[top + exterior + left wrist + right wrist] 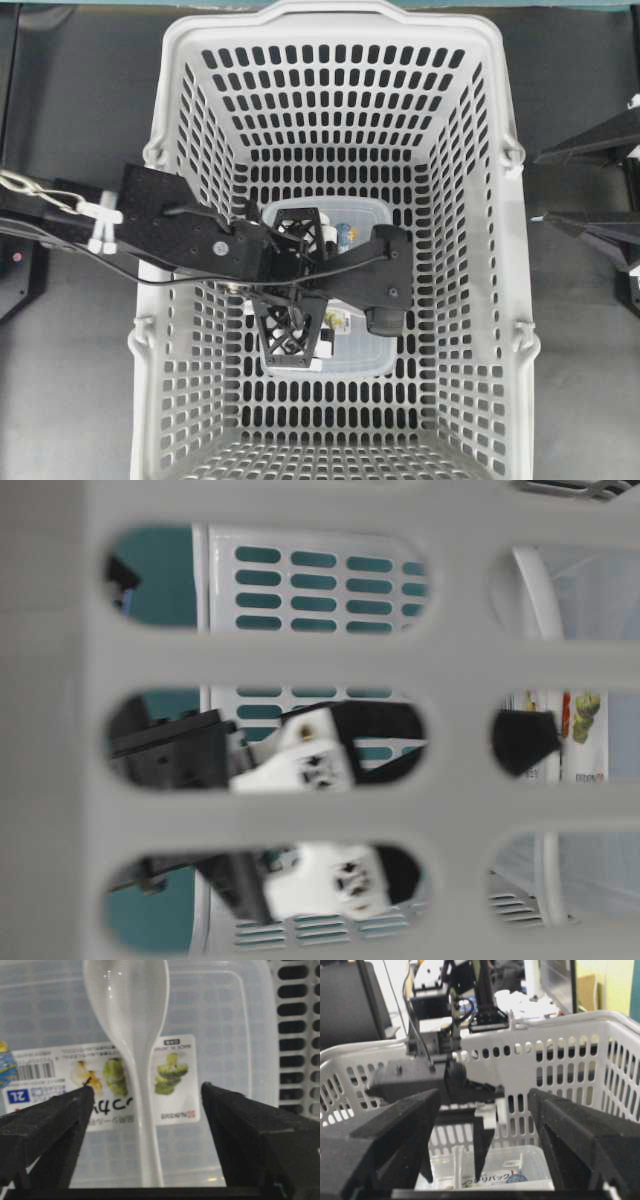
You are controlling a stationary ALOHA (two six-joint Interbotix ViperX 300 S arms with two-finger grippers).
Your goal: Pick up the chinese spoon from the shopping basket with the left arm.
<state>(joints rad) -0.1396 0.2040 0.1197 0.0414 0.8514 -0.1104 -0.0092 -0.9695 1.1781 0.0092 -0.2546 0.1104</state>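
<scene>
Inside the shopping basket (180, 60), the left gripper (147, 1105) hangs spread wide and empty over the chinese spoon (131, 1035), which lies on the clear container (225, 1020), handle running lengthwise between the fingers (55, 1125), bowl just ahead.

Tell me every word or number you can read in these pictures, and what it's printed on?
"2L": upside down in a blue box on the paper label of the clear container, left wrist view.
"NAKAYA": my best reading of the small upside-down brand word on that label; uncertain.
Barcode digits, fine print and large Japanese characters on the same label: too small or blurred to read.
Label glimpsed in the right wrist view: Japanese characters, not legible.
</scene>
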